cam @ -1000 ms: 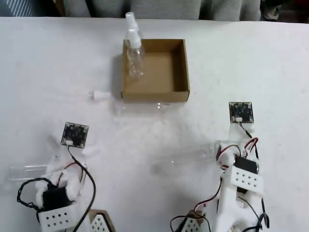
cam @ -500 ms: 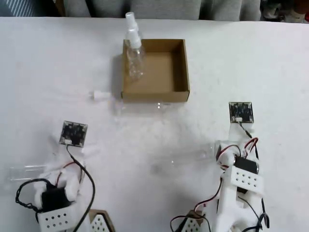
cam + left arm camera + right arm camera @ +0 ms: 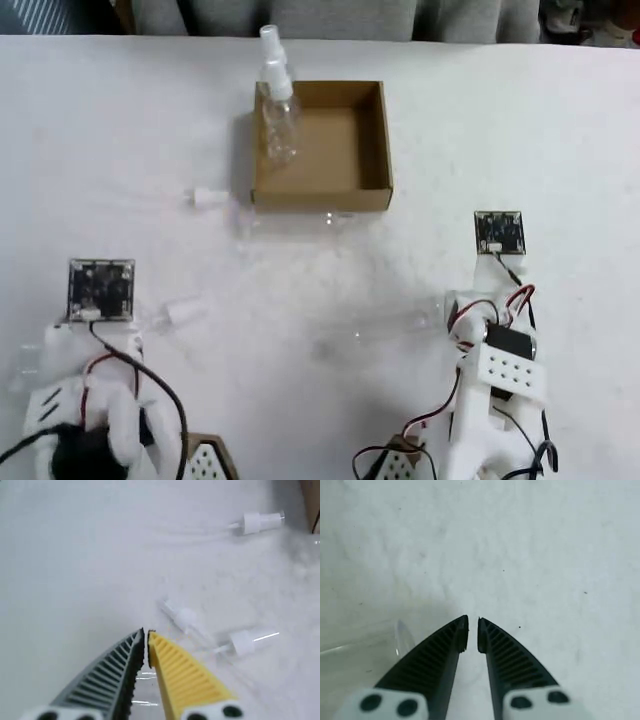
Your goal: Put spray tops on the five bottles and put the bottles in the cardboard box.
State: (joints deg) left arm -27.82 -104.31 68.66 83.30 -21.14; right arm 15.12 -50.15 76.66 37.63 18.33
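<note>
The cardboard box (image 3: 372, 140) sits at the table's middle rear. A clear bottle with a spray top (image 3: 279, 118) stands at its left wall, and a second spray head (image 3: 270, 38) shows just behind it. Uncapped clear bottles lie in front of the box (image 3: 300, 222), by the right arm (image 3: 385, 327) (image 3: 360, 647), and at the left arm (image 3: 22, 358). Loose spray tops lie left of the box (image 3: 208, 197) (image 3: 260, 521) and nearer the left arm (image 3: 180, 315) (image 3: 245, 642). My left gripper (image 3: 146, 633) is shut and holds nothing. My right gripper (image 3: 472, 625) is shut beside its bottle's base.
Both arms stand at the table's near edge, the left arm (image 3: 90, 400) and the right arm (image 3: 495, 380). White tabletop lies bare to the right of the box. Chairs line the far edge.
The left arm has swung to the left and drawn back toward the near edge, now covering part of the bottle there. The right arm and all other things stayed put.
</note>
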